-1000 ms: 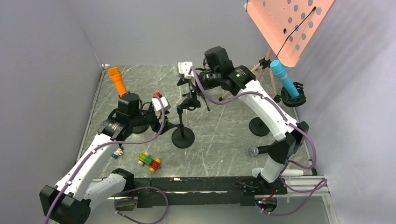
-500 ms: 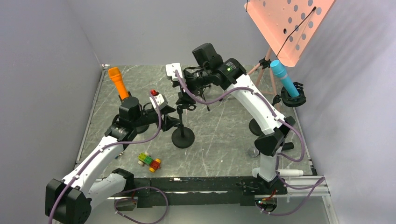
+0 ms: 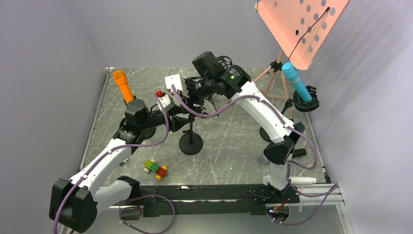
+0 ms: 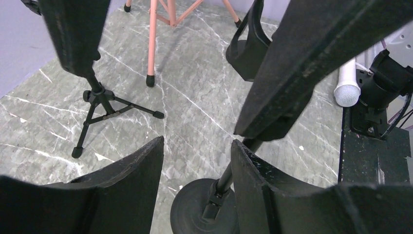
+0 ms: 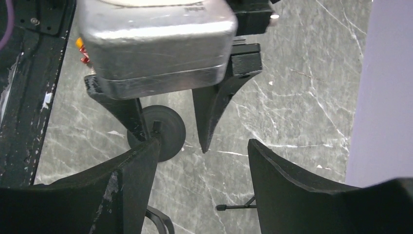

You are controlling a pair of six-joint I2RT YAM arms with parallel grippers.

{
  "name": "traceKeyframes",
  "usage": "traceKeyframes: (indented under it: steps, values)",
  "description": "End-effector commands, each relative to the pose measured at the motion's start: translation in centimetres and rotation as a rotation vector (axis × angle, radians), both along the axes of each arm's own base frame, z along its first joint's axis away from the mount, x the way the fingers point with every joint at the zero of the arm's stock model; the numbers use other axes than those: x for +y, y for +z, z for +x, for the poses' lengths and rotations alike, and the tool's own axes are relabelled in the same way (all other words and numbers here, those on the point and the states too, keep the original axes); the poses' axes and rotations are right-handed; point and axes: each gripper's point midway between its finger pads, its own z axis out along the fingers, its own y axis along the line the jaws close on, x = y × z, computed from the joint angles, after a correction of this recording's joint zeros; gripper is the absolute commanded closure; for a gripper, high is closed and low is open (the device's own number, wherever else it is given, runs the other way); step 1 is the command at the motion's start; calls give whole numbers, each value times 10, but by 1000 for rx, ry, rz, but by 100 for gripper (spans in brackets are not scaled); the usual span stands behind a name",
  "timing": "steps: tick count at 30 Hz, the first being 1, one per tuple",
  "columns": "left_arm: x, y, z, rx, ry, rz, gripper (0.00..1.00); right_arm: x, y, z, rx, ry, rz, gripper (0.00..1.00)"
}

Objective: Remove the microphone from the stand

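The black stand [image 3: 191,144] with a round base stands mid-table. Its base also shows in the left wrist view [image 4: 204,209] and the right wrist view [image 5: 163,131]. My left gripper [image 3: 181,118] is open at the stand's pole from the left. The pole runs just behind one left finger [image 4: 263,180], and only floor and base show in the gap of the left gripper [image 4: 197,141]. My right gripper [image 3: 187,92] hangs open over the stand's top, with part of the stand's base in view between the jaws of the right gripper [image 5: 202,144]. I cannot make out a microphone on this stand.
An orange microphone [image 3: 122,86] stands in a holder at the back left and a teal one [image 3: 297,83] at the right on a round-based stand. A salmon music stand [image 3: 299,27] rises at the back right. Toy bricks [image 3: 156,168] lie near front. A white microphone [image 4: 348,85] lies by the right base.
The right gripper swung left over the stand's top and narrowed its jaws. The left gripper pushed right to the pole, its jaws also narrowing.
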Motion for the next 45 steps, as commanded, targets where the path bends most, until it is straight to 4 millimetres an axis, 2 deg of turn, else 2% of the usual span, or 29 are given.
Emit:
traceKeyframes:
  steps: [1,4,9,15,21,24,28,32,37,42,45]
  values:
    - [-3,8,-13,-36,-72,-11,42,-1,43,-1,-46,-59,103,28]
    - [6,2,-12,-52,-28,54,40,-5,42,-6,-37,-57,86,28]
    - [37,-11,-4,-122,100,259,39,-13,37,-12,-36,-52,61,28]
    - [54,-26,-15,-201,85,391,37,-12,39,-11,-26,-83,89,28]
    - [42,-55,-21,-136,-31,408,43,-22,48,-26,-53,-10,79,22]
    - [37,-56,-14,-108,-25,358,47,-28,37,-33,-43,29,33,22]
    - [38,-55,-10,-14,-33,257,49,-32,38,-39,-21,49,14,24]
    - [37,-61,-8,-10,-40,226,50,-36,20,-41,-16,47,-40,25]
    - [33,-65,-14,6,-70,200,51,-21,-1,-36,3,44,-66,34]
    - [34,-72,-21,-1,-101,226,51,-2,-11,-32,8,63,-79,47]
    - [34,-77,-21,-10,-115,243,54,0,-12,-32,-3,63,-84,56]
